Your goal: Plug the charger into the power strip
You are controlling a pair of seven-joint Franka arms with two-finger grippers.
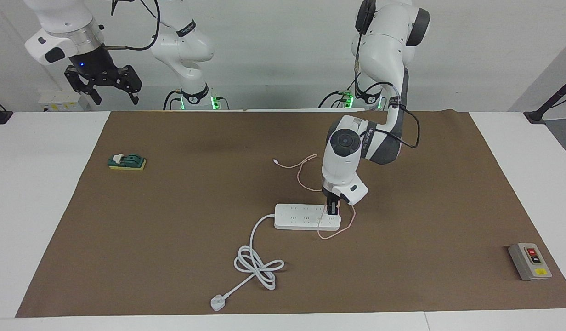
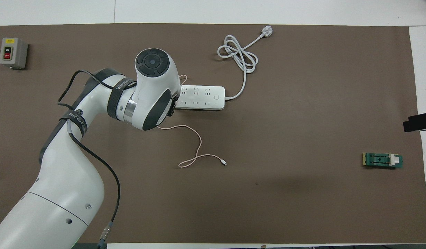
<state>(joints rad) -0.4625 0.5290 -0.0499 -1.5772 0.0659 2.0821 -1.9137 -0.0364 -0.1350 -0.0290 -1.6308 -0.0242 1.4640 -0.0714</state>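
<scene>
The left gripper (image 1: 333, 208), clamped on the small pale-pink cube charger (image 1: 334, 205), sits straight down on the long white power strip (image 1: 301, 216) at its end toward the left arm, while the open right gripper (image 1: 109, 85) waits raised.

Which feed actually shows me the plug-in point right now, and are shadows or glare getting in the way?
Facing view: even light, no glare; the left gripper, shut, shows at the power strip's end toward the left arm, charger itself hard to make out. Overhead view: the left arm's wrist covers that end of the strip; only a soft shadow lies on the mat. The right gripper waits raised, open.
</scene>
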